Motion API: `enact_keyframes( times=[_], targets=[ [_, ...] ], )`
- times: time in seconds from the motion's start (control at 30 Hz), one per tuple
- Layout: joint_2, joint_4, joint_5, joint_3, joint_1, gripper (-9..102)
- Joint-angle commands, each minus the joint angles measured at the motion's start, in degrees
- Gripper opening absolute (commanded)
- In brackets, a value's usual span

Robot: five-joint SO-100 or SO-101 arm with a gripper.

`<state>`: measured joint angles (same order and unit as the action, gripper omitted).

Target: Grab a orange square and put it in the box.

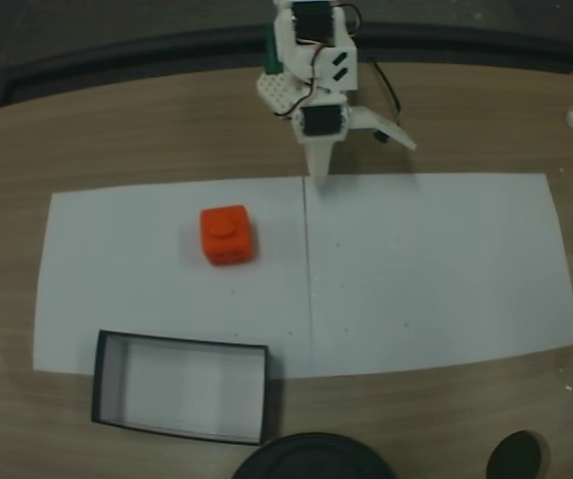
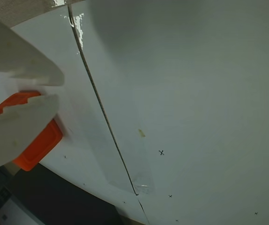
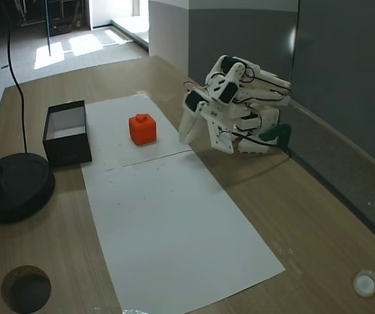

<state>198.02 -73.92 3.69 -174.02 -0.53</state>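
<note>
Wooden surface (image 1: 117, 140) carries white paper (image 1: 426, 269). On that paper sits the orange square (image 1: 227, 236), with the box (image 1: 180, 387) near the paper's edge. At the paper's far edge, the hand (image 1: 356, 150) hangs closed, empty.

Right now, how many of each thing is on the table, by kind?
Orange square: 1
Box: 1
White paper sheets: 2
Round black base: 1
Total: 5

White gripper (image 2: 55, 89) at left edge, orange square (image 2: 38, 145) partly behind its lower finger, white paper sheets (image 2: 195, 93) below
</note>
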Motion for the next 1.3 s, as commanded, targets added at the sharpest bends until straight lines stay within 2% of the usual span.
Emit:
enact_keyframes(
  times=[0.0, 0.53, 0.67, 0.73, 0.9, 0.97, 1.1, 1.27],
  targets=[
    [1.14, -0.09, -0.09, 2.11, 0.09, 0],
    [1.23, 0.26, -0.09, 2.02, -0.09, 0],
    [1.23, 6.24, -0.09, 1.23, 0.79, 0],
    [1.23, 9.58, 0.00, 1.76, 2.55, 5],
    [1.14, 11.78, 3.52, 2.55, 8.61, 33],
    [1.14, 13.27, 2.29, 2.55, 11.51, 40],
    [1.14, 15.38, 0.53, 6.86, 18.81, 43],
    [0.26, 14.77, -0.09, 14.50, 22.41, 43]
  ],
)
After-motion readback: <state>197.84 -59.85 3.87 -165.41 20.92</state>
